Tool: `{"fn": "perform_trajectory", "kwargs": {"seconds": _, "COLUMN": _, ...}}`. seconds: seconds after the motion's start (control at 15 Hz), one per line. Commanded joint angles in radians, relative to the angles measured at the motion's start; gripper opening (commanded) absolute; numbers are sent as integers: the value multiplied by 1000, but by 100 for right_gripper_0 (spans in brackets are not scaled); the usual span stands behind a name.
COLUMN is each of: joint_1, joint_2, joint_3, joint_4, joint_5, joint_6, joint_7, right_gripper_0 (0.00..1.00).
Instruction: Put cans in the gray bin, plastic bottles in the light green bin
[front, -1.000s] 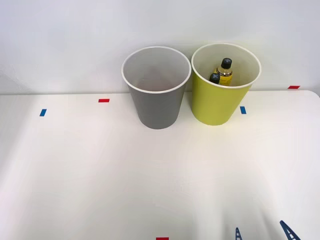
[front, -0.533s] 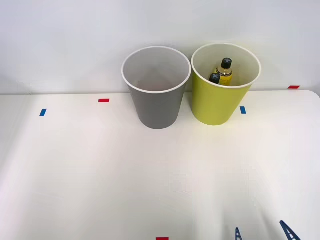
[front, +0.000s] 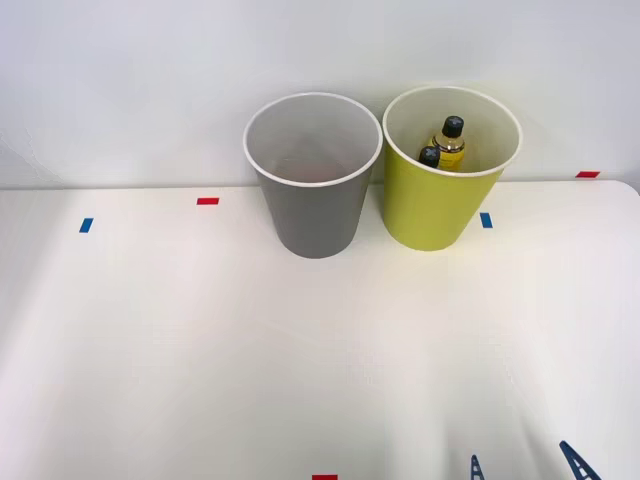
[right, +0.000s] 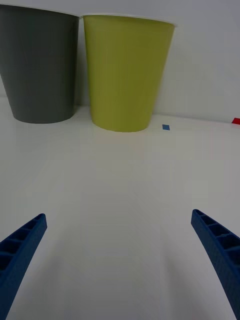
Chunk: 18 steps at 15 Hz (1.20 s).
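Observation:
The gray bin (front: 313, 180) and the light green bin (front: 447, 175) stand side by side at the back of the white table, against the wall. Two plastic bottles (front: 447, 140) with black caps stand inside the light green bin; one shows amber contents. The cans are out of view. My right gripper (front: 525, 465) is at the table's near right edge, open, with nothing between its blue fingers. In the right wrist view the gray bin (right: 39, 65) and the light green bin (right: 125, 72) stand far ahead of the gripper (right: 120, 250).
Small red and blue tape marks dot the table: red (front: 207, 201), blue (front: 86, 225), blue (front: 486, 220), red (front: 588, 174) and red (front: 324, 477) at the near edge. The table's wide white surface (front: 250, 350) lies between the gripper and the bins.

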<state>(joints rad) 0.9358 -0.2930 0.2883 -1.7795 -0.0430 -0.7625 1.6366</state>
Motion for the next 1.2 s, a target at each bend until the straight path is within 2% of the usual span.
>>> {"fn": "perform_trajectory", "kwargs": {"seconds": 0.07, "joint_1": 0, "joint_2": 0, "joint_3": 0, "joint_4": 0, "joint_5": 0, "joint_6": 0, "joint_7": 0, "right_gripper_0": 100}}
{"fn": "perform_trajectory", "kwargs": {"seconds": 1.2, "joint_1": 0, "joint_2": 0, "joint_3": 0, "joint_4": 0, "joint_5": 0, "joint_6": 0, "joint_7": 0, "right_gripper_0": 100}}
